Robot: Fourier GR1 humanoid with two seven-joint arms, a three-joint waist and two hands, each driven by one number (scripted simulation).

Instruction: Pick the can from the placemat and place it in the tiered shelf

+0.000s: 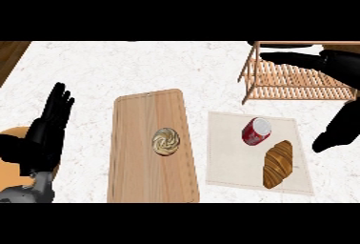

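One red cylindrical can [256,131] with a pale top sits on the beige placemat [228,162], just beside a ribbed brown croissant [278,163]. Left of them, a long wooden cutting board [141,167] carries a round swirled pastry [166,141]. A slatted wooden tiered shelf [295,81] stands far right on the speckled white tabletop [141,66]. The right hand [343,64] hangs over the shelf and the placemat's edge, fingers spread wide, holding nothing. The left hand [49,124] rests open at the left edge.

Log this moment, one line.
red can on beige placemat, untouched | right hand open near wooden tiered shelf | left hand open, resting
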